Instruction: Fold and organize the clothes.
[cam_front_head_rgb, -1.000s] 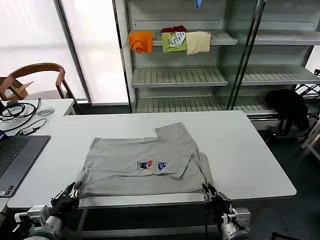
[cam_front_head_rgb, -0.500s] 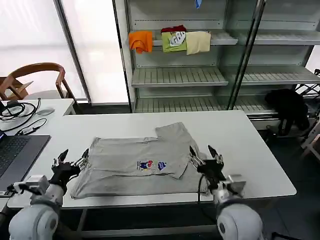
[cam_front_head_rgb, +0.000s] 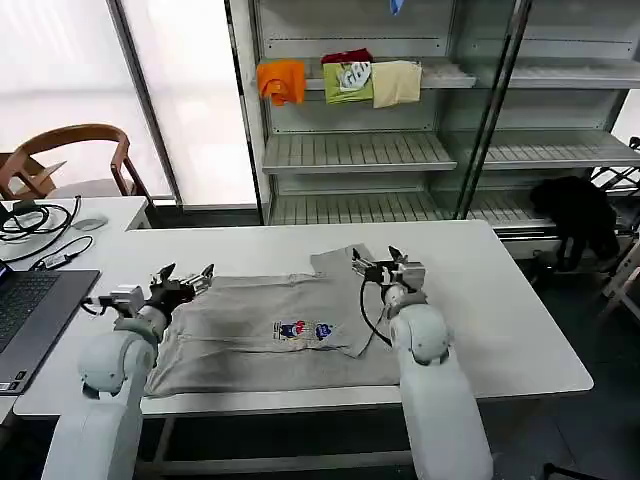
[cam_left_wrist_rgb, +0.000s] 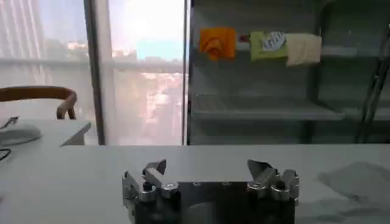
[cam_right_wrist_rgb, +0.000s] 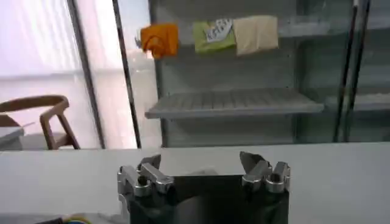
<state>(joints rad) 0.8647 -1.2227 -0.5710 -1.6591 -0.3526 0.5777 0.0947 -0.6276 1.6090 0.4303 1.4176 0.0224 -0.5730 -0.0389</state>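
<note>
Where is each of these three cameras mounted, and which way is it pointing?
Head view: on the robot's head, looking down at the grey shirt on the table; both arms show, left gripper and right gripper open.
Left wrist view: behind the open left gripper, facing the shelves.
Right wrist view: behind the open right gripper, facing likewise.
Shared: the orange garment.

Bright daylight pours through the windows (cam_front_head_rgb: 70, 70) on my left, blown out to white in the head view. White table (cam_front_head_rgb: 500, 300) evenly lit, only soft shadow under my arms. Left wrist view hazy, warm glare at the glass; shelving (cam_left_wrist_rgb: 274, 109) behind soft. My right wrist view dimmer, cooler, background slightly out of focus.
</note>
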